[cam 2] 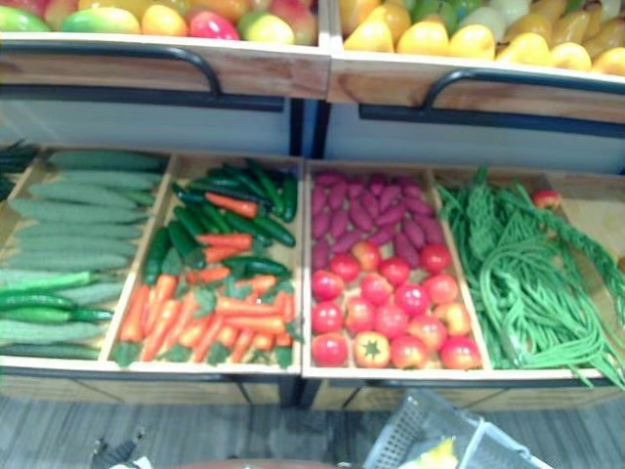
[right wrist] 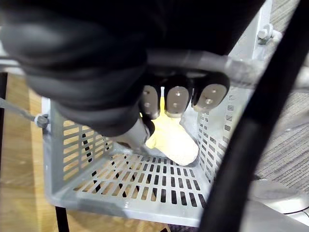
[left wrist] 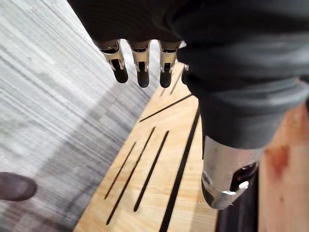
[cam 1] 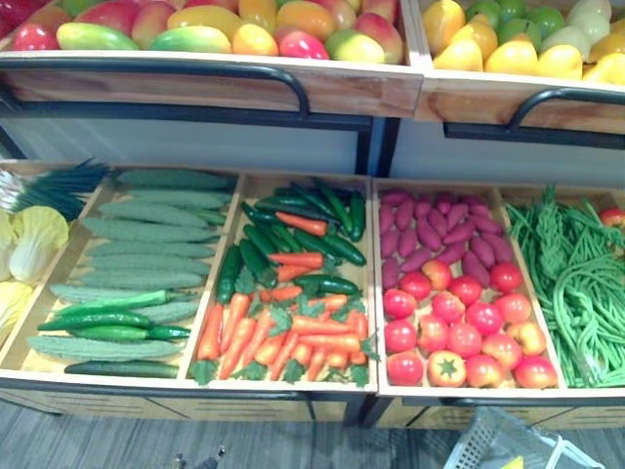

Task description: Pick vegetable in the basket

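A wooden stand holds vegetables in bins: cucumbers [cam 1: 146,234], dark green peppers [cam 1: 293,225] above carrots [cam 1: 293,342], purple sweet potatoes [cam 1: 439,230] above tomatoes [cam 1: 459,322], and long beans [cam 1: 576,274]. A grey slotted basket [cam 1: 488,445] hangs low in front of the stand at the right. My right hand [right wrist: 176,99] is shut on its handle [right wrist: 217,65]. A pale yellow vegetable [right wrist: 174,140] lies inside the basket [right wrist: 145,198]. My left hand [left wrist: 140,63] hangs open with straight fingers beside the stand's slotted wooden front panel [left wrist: 159,169], above the floor.
Pale cabbages [cam 1: 34,239] lie in the far left bin. An upper shelf with a black rail [cam 1: 195,73] carries mangoes and other fruit [cam 1: 244,29] and overhangs the back of the bins. Grey plank floor [left wrist: 48,96] runs in front of the stand.
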### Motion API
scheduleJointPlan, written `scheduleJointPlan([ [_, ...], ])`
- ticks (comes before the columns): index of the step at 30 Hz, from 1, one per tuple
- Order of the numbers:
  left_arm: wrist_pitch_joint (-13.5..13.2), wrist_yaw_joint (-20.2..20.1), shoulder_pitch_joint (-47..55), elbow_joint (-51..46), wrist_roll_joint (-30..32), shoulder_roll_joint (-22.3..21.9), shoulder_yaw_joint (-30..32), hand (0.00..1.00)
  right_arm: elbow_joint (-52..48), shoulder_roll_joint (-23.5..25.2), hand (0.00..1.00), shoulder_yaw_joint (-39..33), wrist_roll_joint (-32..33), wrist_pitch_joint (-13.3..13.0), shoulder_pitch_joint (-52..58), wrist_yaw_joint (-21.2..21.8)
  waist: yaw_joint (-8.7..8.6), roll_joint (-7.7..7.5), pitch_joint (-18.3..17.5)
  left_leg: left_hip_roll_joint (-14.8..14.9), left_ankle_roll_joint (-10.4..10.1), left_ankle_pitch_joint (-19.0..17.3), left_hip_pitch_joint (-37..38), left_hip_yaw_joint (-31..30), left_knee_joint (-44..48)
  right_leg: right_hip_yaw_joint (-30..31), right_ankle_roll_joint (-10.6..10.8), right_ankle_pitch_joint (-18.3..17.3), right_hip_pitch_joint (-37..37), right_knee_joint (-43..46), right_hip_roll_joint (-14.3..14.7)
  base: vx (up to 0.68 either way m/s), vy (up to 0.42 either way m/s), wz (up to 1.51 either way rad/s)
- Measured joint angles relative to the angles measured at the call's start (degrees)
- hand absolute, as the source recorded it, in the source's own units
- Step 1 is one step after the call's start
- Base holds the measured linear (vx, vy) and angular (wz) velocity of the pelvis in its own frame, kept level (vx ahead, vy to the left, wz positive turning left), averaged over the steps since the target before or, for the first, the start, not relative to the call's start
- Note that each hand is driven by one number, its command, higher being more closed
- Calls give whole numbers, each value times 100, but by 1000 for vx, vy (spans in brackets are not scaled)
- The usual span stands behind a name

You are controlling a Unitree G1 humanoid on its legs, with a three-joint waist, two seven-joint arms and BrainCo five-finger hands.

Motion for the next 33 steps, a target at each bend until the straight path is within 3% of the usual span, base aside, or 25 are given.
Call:
scheduleJointPlan([
  [4, -44, 559, -16, -47, -162, -5, 133, 0, 40, -45, 100, 3, -120, -1, 15, 11, -1, 17, -2, 23, -7, -4, -12, -30, 2, -34, 47, 31, 29, -68, 38, 94, -26, 1],
  [8, -57, 1372, -45, 70, -952, -27, 1371, 0, 209, -175, 100, -44, -219, 3, -8, 41, -2, 88, -1, 31, -8, -4, 39, -173, 3, -93, 24, 14, 156, -86, 52, 46, -26, 13],
  [13, -300, 2530, -96, -174, -1089, 18, 2128, 0, 205, -308, 100, -46, -432, 45, -27, 70, -1, 217, 35, 31, -8, -3, 29, -280, 2, -161, 25, 9, 181, -83, 50, -42, -16, 12],
  [15, -439, 3114, -104, -616, -605, 22, 2162, 0, 204, -344, 100, 43, -448, 77, 11, 91, 12, 248, 4, 38, -8, 0, 11, -328, 1, -198, -24, -23, 187, -76, 52, -52, -19, 12],
  [17, -622, 3864, -105, -1406, 417, 46, 2069, 0, 183, -404, 100, 183, -451, 85, 22, 155, 18, 282, -25, 41, 0, 24, -51, -350, 1, -214, -23, -24, 150, -79, 54, -55, -16, 5],
  [21, -673, 4519, -168, -2914, 1924, 257, 1754, 0, 96, -426, 100, 299, -453, 59, 123, 174, 63, 324, -68, 40, -1, 35, -83, -359, 2, -211, -23, -25, 115, -76, 54, -13, -4, 1],
  [25, -677, 4436, -309, -3921, 2905, 518, 1430, 0, 70, -448, 100, 294, -454, 7, 208, 178, 63, 355, -118, 30, 14, 48, -148, -381, 6, -212, -26, -24, 74, -81, 55, 40, -3, 2],
  [28, -751, 3982, -344, -4521, 3401, 824, 881, 0, -16, -448, 100, 290, -454, 4, 282, 186, 40, 362, -135, 38, 13, 47, -135, -355, 33, -187, 4, -3, 74, -81, 68, 64, -5, -3],
  [33, -990, 2664, -561, -4882, 3630, 1496, -95, 0, -32, -488, 100, 290, -620, -67, 281, 198, -49, 406, -154, 80, -7, 22, -36, -192, 25, 28, 0, -2, 63, -85, 108, 22, -11, -17],
])
